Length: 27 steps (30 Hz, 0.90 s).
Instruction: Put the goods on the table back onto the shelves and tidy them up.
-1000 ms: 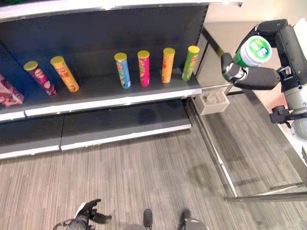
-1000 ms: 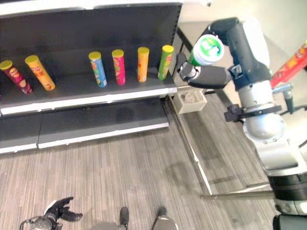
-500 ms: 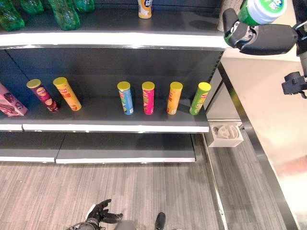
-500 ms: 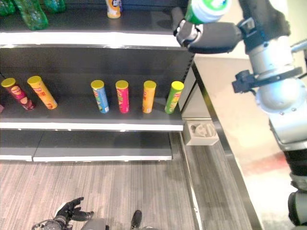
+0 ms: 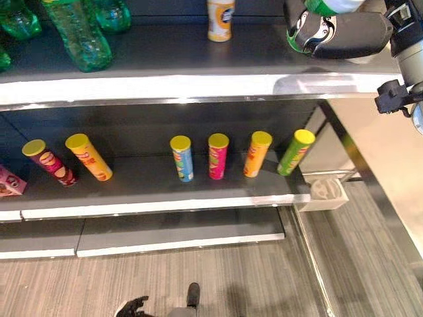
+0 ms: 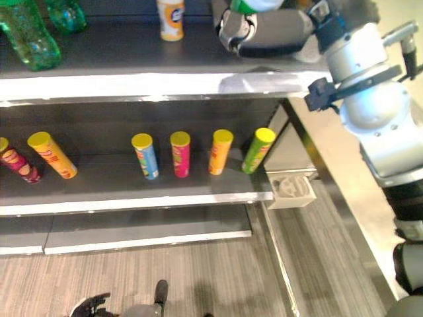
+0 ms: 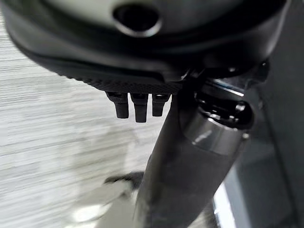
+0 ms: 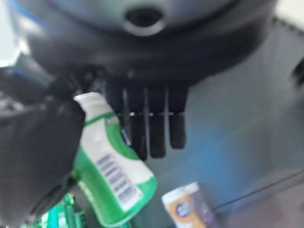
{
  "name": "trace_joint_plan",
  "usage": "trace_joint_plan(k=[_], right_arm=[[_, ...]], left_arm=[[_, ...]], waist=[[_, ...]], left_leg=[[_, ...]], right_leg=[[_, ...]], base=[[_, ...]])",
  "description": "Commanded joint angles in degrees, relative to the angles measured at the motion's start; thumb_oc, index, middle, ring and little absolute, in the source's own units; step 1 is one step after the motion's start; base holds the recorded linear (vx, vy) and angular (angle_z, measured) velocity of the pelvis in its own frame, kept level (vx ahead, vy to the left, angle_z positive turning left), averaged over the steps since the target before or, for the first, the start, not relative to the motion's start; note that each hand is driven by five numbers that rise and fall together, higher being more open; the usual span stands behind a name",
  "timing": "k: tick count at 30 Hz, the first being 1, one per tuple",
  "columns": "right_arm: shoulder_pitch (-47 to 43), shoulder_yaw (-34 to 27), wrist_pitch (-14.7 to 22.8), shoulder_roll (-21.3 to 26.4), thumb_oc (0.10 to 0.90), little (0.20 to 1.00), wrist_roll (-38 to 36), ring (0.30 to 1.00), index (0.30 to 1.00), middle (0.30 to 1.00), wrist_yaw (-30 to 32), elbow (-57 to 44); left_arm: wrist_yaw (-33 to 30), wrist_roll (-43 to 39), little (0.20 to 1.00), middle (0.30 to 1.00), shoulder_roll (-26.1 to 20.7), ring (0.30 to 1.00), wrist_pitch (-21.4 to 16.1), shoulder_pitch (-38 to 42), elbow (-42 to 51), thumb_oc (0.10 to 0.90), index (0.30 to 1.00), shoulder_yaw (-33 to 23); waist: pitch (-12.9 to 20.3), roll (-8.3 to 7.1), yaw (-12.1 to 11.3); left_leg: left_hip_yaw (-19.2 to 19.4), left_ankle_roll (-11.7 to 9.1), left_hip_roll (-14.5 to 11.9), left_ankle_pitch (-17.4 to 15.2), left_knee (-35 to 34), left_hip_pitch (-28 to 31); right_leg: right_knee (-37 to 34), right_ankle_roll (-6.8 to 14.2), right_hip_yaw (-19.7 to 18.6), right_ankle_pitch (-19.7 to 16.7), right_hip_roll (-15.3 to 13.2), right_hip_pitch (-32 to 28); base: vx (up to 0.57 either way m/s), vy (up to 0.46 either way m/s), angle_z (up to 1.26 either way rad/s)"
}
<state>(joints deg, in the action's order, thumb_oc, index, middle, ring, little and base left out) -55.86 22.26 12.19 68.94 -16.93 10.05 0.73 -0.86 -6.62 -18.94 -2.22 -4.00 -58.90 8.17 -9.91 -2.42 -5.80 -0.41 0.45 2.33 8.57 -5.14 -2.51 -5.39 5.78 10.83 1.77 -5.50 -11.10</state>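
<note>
Holding a green bottle (image 5: 328, 5) over the right end of the top shelf (image 5: 165, 82), the right hand (image 5: 337, 36) shows in the left eye view with fingers wrapped round the bottle's body, only a green and white edge of which is in frame. Far left on that shelf stand green bottles (image 5: 79, 36), with a small orange can (image 5: 221, 18) between them and the hand. The lower shelf (image 5: 158, 198) carries six tubes (image 5: 218, 155), the left two leaning. The counter (image 5: 390, 178) runs off to the right. The left hand (image 5: 132, 307) hangs low over the floor.

In the right eye view the right hand (image 6: 264, 33) is level with the can (image 6: 171, 18), so the can and the shelf edge look like the main obstacles to setting the bottle down.

The left wrist view shows the left hand (image 7: 137, 102) with straight, relaxed fingers, empty.

In the right wrist view the bottle (image 8: 111, 166) sits between the thumb and the fingers (image 8: 156, 123), clasped at its middle. It looks like smooth, stiff plastic, probably light and somewhat slippery; a hold round the mid-body seems best. The can (image 8: 190, 209) stands near beyond it.
</note>
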Motion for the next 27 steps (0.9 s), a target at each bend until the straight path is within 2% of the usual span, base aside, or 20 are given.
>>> trace_joint_plan(k=[1, 7, 14, 21, 27], right_arm=[[-10.27, -0.13, 2.26, -1.87, 0.400, 0.300, -4.17, 0.300, 0.300, 0.300, 2.70, 2.41], [-15.42, 6.01, 1.81, -5.46, 0.400, 0.300, -11.28, 0.300, 0.300, 0.300, 0.53, 10.63], [-18.61, 10.05, 1.56, -8.49, 0.400, 0.300, -18.99, 0.300, 0.300, 0.300, -2.44, 16.48], [-19.16, 12.47, 0.89, -9.70, 0.400, 0.300, -22.95, 0.300, 0.300, 0.300, -4.60, 18.41], [-20.58, 13.79, 0.18, -10.47, 0.400, 0.300, -22.82, 0.300, 0.300, 0.300, -4.63, 21.42]], left_arm=[[-0.99, 1.00, 0.900, 0.900, -2.96, 0.900, -1.45, -2.83, -1.30, 0.800, 0.900, 2.42], [-1.02, -0.02, 0.900, 0.900, -2.89, 0.900, -1.65, -2.44, -1.87, 0.800, 0.900, 3.10], [-0.85, -0.87, 0.900, 0.900, -3.36, 0.900, -1.67, -2.42, -2.06, 0.800, 0.900, 3.55], [-0.84, -1.27, 0.900, 0.900, -3.20, 0.900, -1.59, -2.10, -2.64, 0.800, 0.900, 3.99], [-0.95, -1.88, 0.900, 0.900, -3.73, 0.900, -1.59, -1.76, -2.52, 0.800, 0.900, 4.02]], waist=[[5.47, -2.72, -2.09], [5.54, -3.64, -3.31], [5.54, -4.41, -4.05], [5.08, -5.13, -4.34], [4.25, -5.98, -5.17]], left_leg=[[1.73, -5.61, -5.32, -7.81, 0.14, 5.57], [2.60, -5.30, -5.15, -8.34, 0.14, 6.04], [2.74, -5.09, -4.94, -8.72, 0.14, 6.33], [2.46, -5.04, -4.69, -8.69, 0.14, 5.82], [1.69, -5.01, -4.67, -8.26, 0.14, 4.19]], right_leg=[[0.39, 3.01, 1.09, -2.00, -1.61, 3.15], [0.39, 3.76, 1.29, -2.64, -2.52, 3.30], [0.39, 4.26, 1.98, -2.85, -3.05, 3.26], [0.39, 4.55, 2.64, -3.17, -3.28, 3.60], [0.39, 4.64, 3.17, -3.53, -3.37, 4.73]], base=[[0.02, 0.060, -0.04], [0.02, 0.033, -0.18], [0.01, 0.008, -0.02], [0.01, 0.008, 0.04], [0.00, -0.002, 0.06]])
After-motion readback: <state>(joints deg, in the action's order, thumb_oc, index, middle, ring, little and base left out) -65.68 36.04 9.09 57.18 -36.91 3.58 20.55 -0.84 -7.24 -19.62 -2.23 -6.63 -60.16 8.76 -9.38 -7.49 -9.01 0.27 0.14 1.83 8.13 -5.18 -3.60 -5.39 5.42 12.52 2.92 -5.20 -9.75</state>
